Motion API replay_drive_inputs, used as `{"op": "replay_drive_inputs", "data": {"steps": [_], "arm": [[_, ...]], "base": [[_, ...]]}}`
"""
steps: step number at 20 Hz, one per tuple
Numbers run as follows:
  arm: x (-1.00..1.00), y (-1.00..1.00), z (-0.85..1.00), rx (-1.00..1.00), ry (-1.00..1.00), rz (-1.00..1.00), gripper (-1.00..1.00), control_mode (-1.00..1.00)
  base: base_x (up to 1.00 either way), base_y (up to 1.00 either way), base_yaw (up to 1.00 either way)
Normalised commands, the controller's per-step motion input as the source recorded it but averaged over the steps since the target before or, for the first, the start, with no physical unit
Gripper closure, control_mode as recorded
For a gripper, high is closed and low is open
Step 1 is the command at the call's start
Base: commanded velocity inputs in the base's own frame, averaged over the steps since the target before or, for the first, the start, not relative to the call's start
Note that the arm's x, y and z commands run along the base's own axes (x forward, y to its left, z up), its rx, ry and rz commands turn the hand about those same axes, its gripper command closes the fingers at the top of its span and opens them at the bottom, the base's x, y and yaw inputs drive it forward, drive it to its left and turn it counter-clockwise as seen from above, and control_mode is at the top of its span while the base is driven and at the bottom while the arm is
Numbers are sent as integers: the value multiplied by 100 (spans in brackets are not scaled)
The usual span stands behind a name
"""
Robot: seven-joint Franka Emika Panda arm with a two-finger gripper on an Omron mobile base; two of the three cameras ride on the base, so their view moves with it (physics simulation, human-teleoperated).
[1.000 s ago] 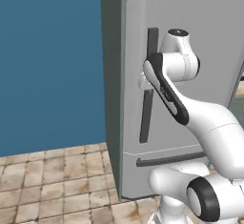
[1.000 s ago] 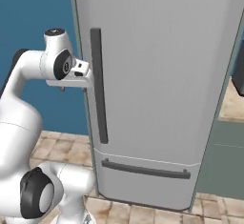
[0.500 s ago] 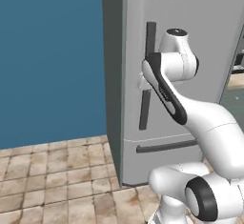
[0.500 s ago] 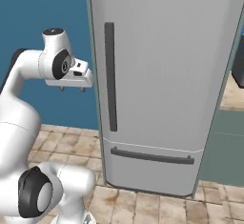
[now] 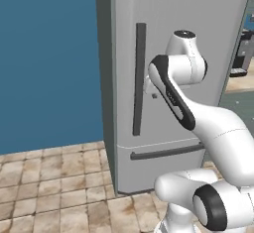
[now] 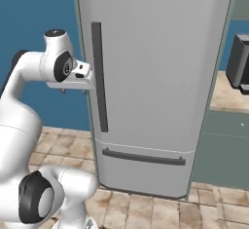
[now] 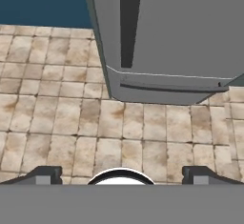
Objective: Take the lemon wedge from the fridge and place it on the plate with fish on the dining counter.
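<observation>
Faced a tall light-grey fridge [image 5: 173, 53] with its door closed, standing on a brown tiled floor [image 5: 54, 177] against a deep blue wall [image 5: 47, 58]. Carried a long dark vertical bar handle [image 6: 99, 77] near the door's left edge, long axis running straight up and down, and a shorter dark horizontal bar [image 6: 143, 157] across the lower drawer. Held the white arm's two-finger hand [image 6: 83, 81] raised at about mid-handle height, in front of the bar, with a gap between them. Pointed the hand camera downward, over the floor and the fridge's lower front. Showed two small dark fingertips [image 7: 45, 174] set far apart at the bottom corners, so fingers spread, gripping nothing. Lemon wedge not visible; judged to lie behind the closed door. Judged the next move to hinge on closing the gap forward to the upright handle. No brands, labels or readable writing anywhere.
</observation>
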Motion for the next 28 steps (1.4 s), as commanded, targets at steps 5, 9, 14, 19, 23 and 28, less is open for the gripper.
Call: {"op": "replay_drive_inputs", "data": {"steps": [5,9,14,19,23,28], "arm": [[0,0,0,0,0,0,-100,100],[0,0,0,0,0,0,-100,100],[0,0,0,0,0,0,-100,100],[0,0,0,0,0,0,-100,100],[0,0,0,0,0,0,-100,100],[0,0,0,0,0,0,-100,100]], "base": [[0,-55,0],[-6,2,0],[-14,52,-2],[0,19,-2],[-16,0,0],[-26,0,0]]}}
